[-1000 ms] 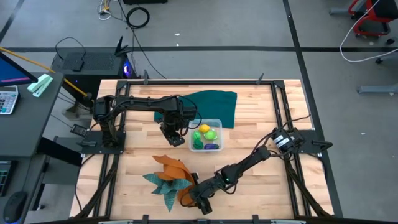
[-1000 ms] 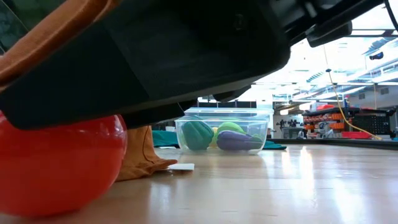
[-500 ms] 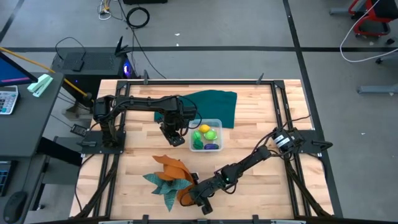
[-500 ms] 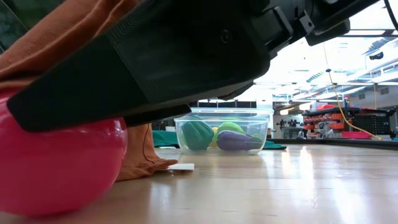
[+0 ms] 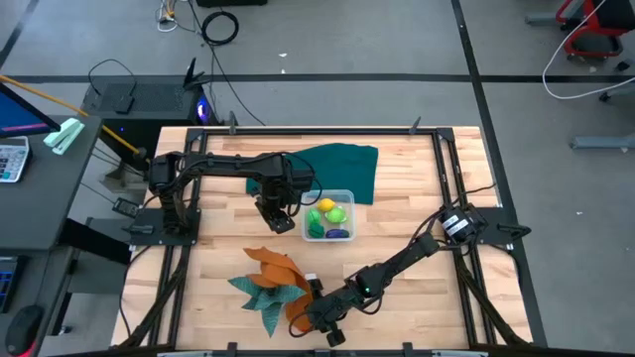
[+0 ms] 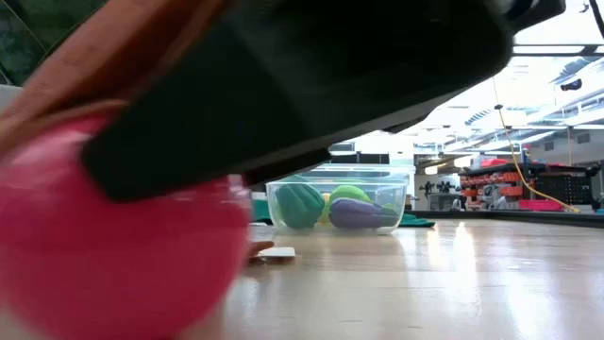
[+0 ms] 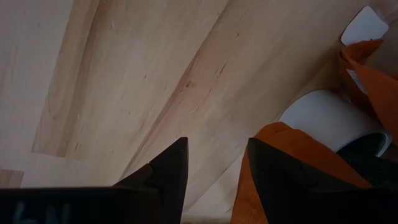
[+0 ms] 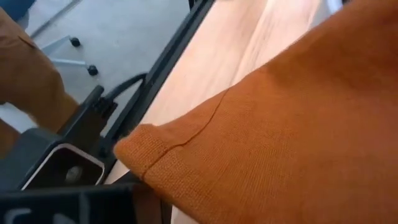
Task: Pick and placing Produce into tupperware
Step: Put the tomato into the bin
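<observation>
I have the tupperware [image 5: 331,220] near the middle of the worktop [image 5: 397,198], its far edge touching the dark green cloth [image 5: 342,166]. Inside it I can pick out a yellow piece [image 5: 326,205], a light green piece [image 5: 336,213], a green piece [image 5: 316,223] and a purple piece [image 5: 337,234]; from the low view the tub [image 6: 337,203] stands well back, with the green [image 6: 299,204] and purple [image 6: 359,214] ones against its near wall.

The red piece [image 6: 118,255] is still out, close to the near edge of the worktop, filling the low view's left side. My right gripper [image 5: 325,323] sits right over it, dark body pressed against its top, but I cannot tell whether the jaws are clamped on it or standing free. The orange cloth [image 5: 281,273] lies just beside and drapes across that wrist's view [image 8: 280,124], blocking any sight of the jaws. The teal cloth [image 5: 260,293] lies touching the orange one.

My left gripper [image 5: 281,221] hangs just beside the tub's left wall, jaws part-way apart with nothing between them [image 7: 214,171].
</observation>
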